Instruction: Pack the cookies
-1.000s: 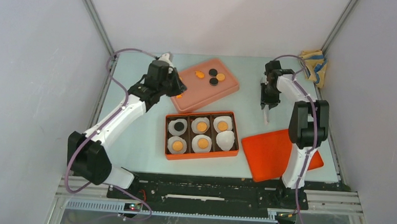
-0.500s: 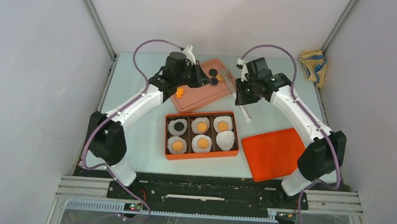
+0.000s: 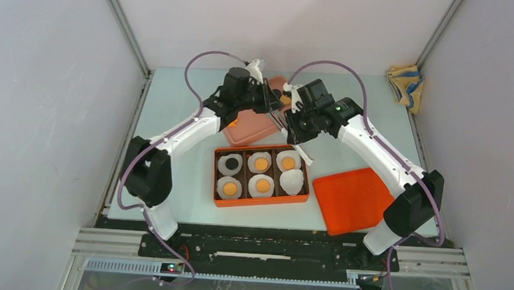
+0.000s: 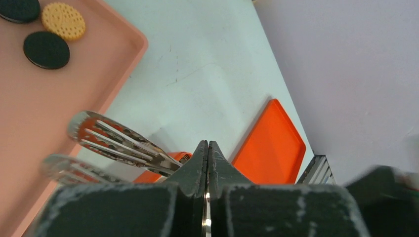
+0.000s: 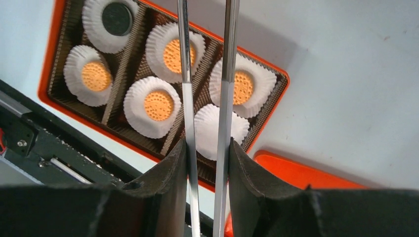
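Pale desk (image 3: 173, 180) boxed in by grey walls is what I'm working over. Nearest me on the right lies the orange lid (image 3: 358, 198). Just left of it sits the orange box (image 3: 215, 176). Five of its six paper cups hold cookies (image 3: 262, 184), four orange and one black. The cup (image 3: 292, 181) in the near right compartment is empty, so I judge one more is needed.

Above the box, my right pincer (image 5: 206, 148) is closed around a pair of metal tongs (image 5: 185, 59), whose two arms stand apart with nothing between them. Their slotted tips reach over the pink tray (image 4: 74, 89) further back, where two black cookies and one orange one lie loose near its far corner. My left pincer (image 4: 208, 148) hangs just beside the tongs, fingers pressed together with nothing I can see in them. A cloth (image 3: 404, 83) sits in the far right corner.

The step now looks like taking a cookie off the tray. I'd keep the tongs spread, straddle a single disc well clear of its neighbours, squeeze gently on its edges, and mind the left arm crowding in.
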Robot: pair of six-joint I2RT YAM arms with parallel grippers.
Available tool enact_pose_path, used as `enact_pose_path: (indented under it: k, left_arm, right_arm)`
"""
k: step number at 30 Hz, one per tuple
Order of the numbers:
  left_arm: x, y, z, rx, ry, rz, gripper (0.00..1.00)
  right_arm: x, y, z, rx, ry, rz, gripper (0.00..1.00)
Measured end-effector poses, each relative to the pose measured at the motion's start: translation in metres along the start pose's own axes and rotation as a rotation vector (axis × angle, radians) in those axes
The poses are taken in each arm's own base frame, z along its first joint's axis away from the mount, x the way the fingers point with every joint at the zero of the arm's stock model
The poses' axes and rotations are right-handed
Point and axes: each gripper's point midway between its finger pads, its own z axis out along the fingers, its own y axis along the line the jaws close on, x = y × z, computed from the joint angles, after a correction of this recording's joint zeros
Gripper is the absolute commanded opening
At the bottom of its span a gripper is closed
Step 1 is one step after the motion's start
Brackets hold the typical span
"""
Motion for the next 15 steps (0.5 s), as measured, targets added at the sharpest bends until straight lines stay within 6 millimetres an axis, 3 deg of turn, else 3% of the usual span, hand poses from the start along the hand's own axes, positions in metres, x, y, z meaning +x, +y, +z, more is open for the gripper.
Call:
enact_pose_path:
  k: [5, 10, 15]
  left_arm:
    - [0.022, 0.01, 0.014, -0.014, 0.052, -0.019, 0.0]
    - [0.045, 0.025, 0.013, -0.056, 0.098, -0.03, 0.0]
    - [0.037, 0.033, -0.003, -0.13, 0.099, -0.004, 0.0]
  right_arm:
    - [-0.022, 0.001, -0.014, 0.03, -0.069, -0.021, 0.23]
    - [-0.025, -0.004, -0.018, 0.061, -0.084, -0.021, 0.22]
    - [-0.025, -0.008, -0.017, 0.085, -0.088, -0.02, 0.22]
